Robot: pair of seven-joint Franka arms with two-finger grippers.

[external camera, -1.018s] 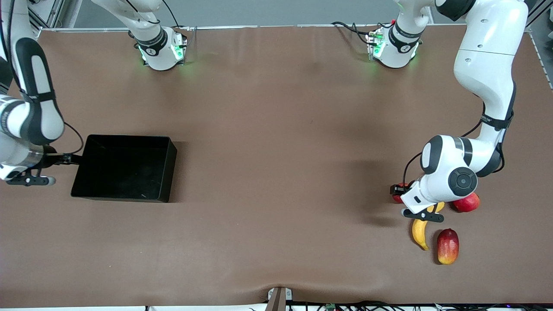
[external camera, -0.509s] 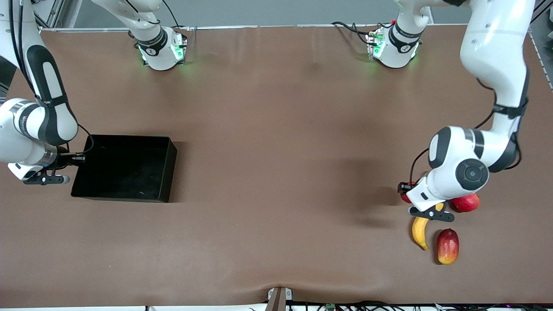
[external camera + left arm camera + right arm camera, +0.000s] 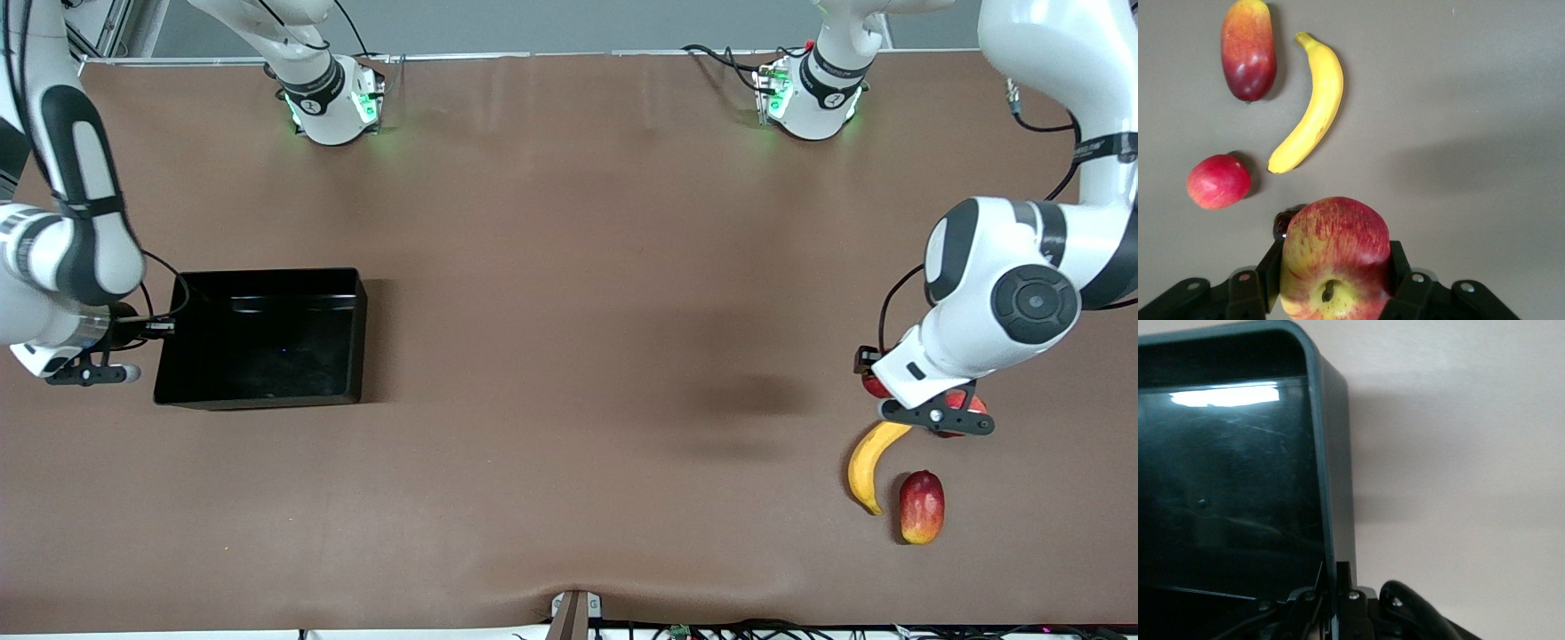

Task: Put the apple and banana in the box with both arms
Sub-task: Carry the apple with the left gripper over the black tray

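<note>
left tool gripped the apple, up over the bench by the banana. right tool was clamped on the box wall at the right arm's end.

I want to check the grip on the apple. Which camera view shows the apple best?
The left wrist view: the apple is large at its bottom middle, clamped between the left gripper's fingers above the table. In the front view the left arm hides it almost completely. The right wrist view shows only the box.
</note>
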